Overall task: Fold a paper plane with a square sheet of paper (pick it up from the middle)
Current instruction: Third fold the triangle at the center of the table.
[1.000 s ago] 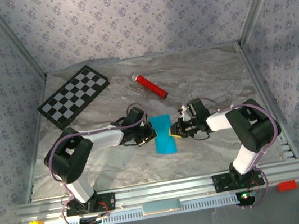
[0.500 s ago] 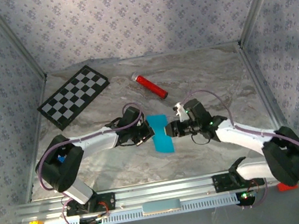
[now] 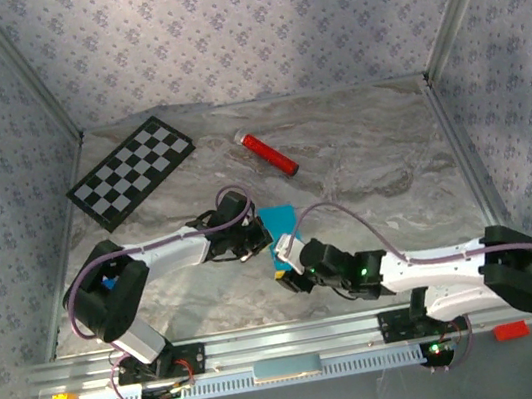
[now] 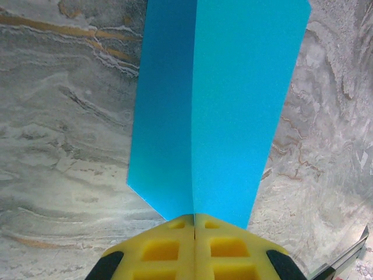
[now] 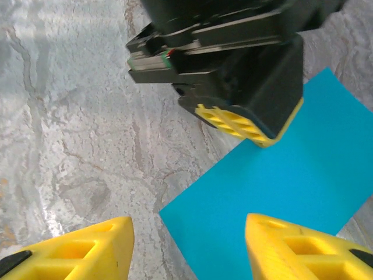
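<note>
The cyan-blue sheet of paper [image 3: 282,219] lies mid-table, folded into a narrow strip with a raised centre crease [image 4: 193,105]. My left gripper [image 3: 259,240] is shut on that crease at the strip's left edge, its yellow fingers [image 4: 175,248] pressed together. My right gripper [image 3: 282,264] hovers over the strip's near end, jaws open, with the paper's corner [image 5: 291,192] on the table between and beyond its fingertips [image 5: 87,251]. In the right wrist view the left gripper's yellow fingers [image 5: 245,125] rest on the paper's edge.
A black-and-white checkerboard [image 3: 132,170] lies at the back left. A red cylinder [image 3: 269,154] lies behind the paper. Metal frame posts and patterned walls enclose the marbled table [image 3: 390,149], with a rail [image 3: 288,338] along the near edge.
The right gripper let go of the paper, opened, and swung from its right side around to its near end, the arm now stretched low. The left gripper stayed shut on the paper.
</note>
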Motion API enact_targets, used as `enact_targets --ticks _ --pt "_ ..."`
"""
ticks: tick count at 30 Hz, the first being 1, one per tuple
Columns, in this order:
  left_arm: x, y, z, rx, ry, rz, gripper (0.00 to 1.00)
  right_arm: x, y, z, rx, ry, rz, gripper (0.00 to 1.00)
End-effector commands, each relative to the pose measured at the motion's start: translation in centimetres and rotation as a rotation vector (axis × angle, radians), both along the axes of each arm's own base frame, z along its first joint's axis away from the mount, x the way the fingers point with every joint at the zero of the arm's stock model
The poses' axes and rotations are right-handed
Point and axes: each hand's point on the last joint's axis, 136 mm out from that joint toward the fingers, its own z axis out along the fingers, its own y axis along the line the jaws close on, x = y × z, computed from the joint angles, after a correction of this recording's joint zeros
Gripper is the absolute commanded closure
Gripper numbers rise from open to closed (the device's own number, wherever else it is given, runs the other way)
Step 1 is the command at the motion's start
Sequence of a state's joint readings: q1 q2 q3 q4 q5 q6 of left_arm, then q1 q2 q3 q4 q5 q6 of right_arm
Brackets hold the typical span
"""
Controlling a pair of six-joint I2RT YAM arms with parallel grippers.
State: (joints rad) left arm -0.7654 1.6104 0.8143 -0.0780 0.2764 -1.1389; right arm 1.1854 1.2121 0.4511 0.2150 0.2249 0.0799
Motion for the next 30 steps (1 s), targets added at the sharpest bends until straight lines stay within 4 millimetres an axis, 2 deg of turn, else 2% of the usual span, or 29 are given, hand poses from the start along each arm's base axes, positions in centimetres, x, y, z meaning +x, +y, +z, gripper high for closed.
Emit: enact_targets --ticks 1,11,17,23,30 --pt "0.0 0.3 0.4 -0.004 0.006 0.019 0.96 1.1 0.3 1.0 -0.032 -0.149 -0.044 0.46" --pt "0.1 0.2 0.6 -0.011 0.004 0.023 0.96 1.0 1.8 -1.2 -0.138 -0.211 -0.083 0.45" --pt "0.0 0.3 0.6 -0.012 0.005 0.026 0.96 1.7 1.7 -1.9 -0.168 -0.236 -0.15 0.47" --pt "0.0 0.3 0.5 -0.012 0.006 0.025 0.95 1.7 1.4 -3.0 -0.195 -0.224 -0.16 0.6" --pt "0.1 0.2 0.6 -0.012 0.004 0.027 0.95 1.7 1.2 -2.9 -0.183 -0.216 -0.163 0.73"
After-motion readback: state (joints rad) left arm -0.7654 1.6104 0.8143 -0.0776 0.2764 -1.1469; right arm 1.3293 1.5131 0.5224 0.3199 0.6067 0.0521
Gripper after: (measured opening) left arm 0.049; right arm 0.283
